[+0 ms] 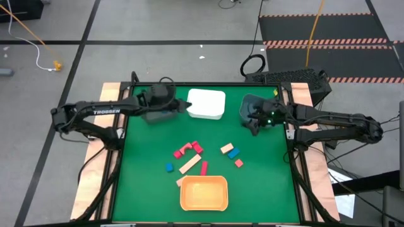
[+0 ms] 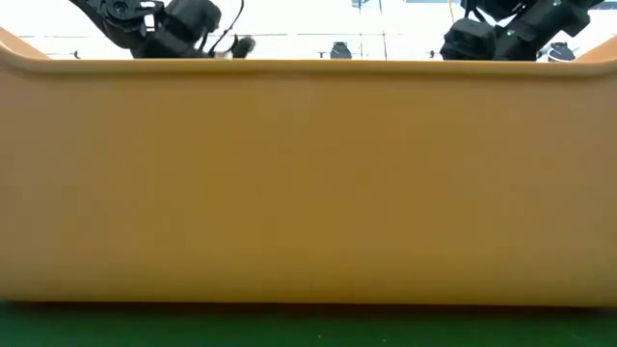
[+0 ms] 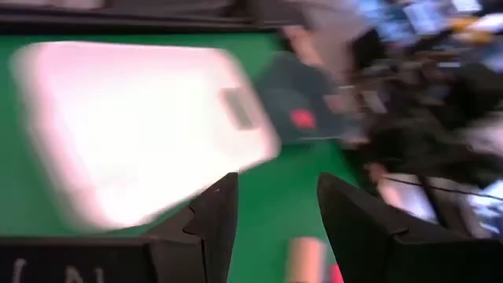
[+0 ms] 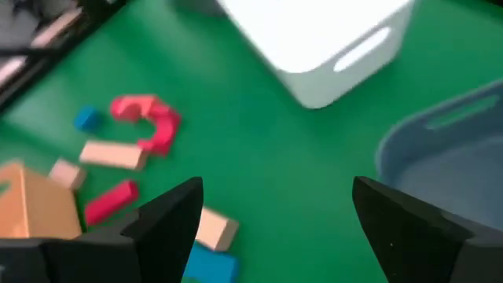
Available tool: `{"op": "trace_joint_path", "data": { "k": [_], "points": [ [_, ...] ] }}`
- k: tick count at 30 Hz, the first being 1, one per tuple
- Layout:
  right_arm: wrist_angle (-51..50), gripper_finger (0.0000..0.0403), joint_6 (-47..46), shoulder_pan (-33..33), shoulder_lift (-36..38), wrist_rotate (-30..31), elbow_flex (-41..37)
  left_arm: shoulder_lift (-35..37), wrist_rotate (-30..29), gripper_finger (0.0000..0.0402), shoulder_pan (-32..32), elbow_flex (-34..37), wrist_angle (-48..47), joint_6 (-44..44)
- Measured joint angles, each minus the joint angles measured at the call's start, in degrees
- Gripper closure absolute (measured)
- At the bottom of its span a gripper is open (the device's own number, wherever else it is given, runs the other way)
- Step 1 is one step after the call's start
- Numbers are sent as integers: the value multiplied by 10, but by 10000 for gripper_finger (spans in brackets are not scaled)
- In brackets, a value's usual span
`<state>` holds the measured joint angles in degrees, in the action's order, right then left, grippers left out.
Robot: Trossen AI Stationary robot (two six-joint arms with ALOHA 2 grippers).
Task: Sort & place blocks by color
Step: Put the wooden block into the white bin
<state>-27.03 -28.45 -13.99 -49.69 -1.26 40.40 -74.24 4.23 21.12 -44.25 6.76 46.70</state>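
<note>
The blocks lie loose on the green mat in the middle: a red arch (image 1: 185,150), a blue cube (image 1: 169,167), a tan bar (image 1: 189,165), a red bar (image 1: 204,168), a tan block (image 1: 226,149), a blue block (image 1: 234,153) and a red cube (image 1: 238,162). My left gripper (image 1: 183,106) (image 3: 271,212) is open and empty at the white bin's left side. My right gripper (image 1: 251,120) (image 4: 271,216) is open wide and empty, above the blue bin. In the right wrist view the red arch (image 4: 145,118) and tan bar (image 4: 112,154) lie ahead of the fingers.
A white bin (image 1: 206,104) stands at the far middle, a blue bin (image 4: 448,149) to its right with a red piece (image 3: 302,118) inside, and an orange bin (image 1: 203,193) at the near edge. The orange bin's wall (image 2: 308,183) fills the low view. Bare mat lies left and right of the blocks.
</note>
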Motion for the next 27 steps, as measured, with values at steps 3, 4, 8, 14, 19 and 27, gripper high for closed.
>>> {"op": "trace_joint_path", "data": {
  "k": [3, 4, 8, 14, 19, 27],
  "points": [
    [9, 83, 90, 15, -2, -18, -1, 0, 0, 227, -48, 0, 71, 1],
    [25, 83, 125, 20, -4, -21, -5, 0, 0, 227, -64, 0, 92, 1],
    [106, 83, 205, 34, -23, -39, -45, 0, -5, 227, -126, 0, 158, 2],
    [284, 83, 237, 58, -82, -80, -119, 0, -28, 227, -202, 0, 181, 25],
    [397, 83, 291, 83, -133, -80, -155, 0, -62, 227, -246, 0, 180, 29],
    [546, 83, 258, 126, -250, -77, -185, 0, -68, 227, -267, 0, 177, 32]
  ]
}}
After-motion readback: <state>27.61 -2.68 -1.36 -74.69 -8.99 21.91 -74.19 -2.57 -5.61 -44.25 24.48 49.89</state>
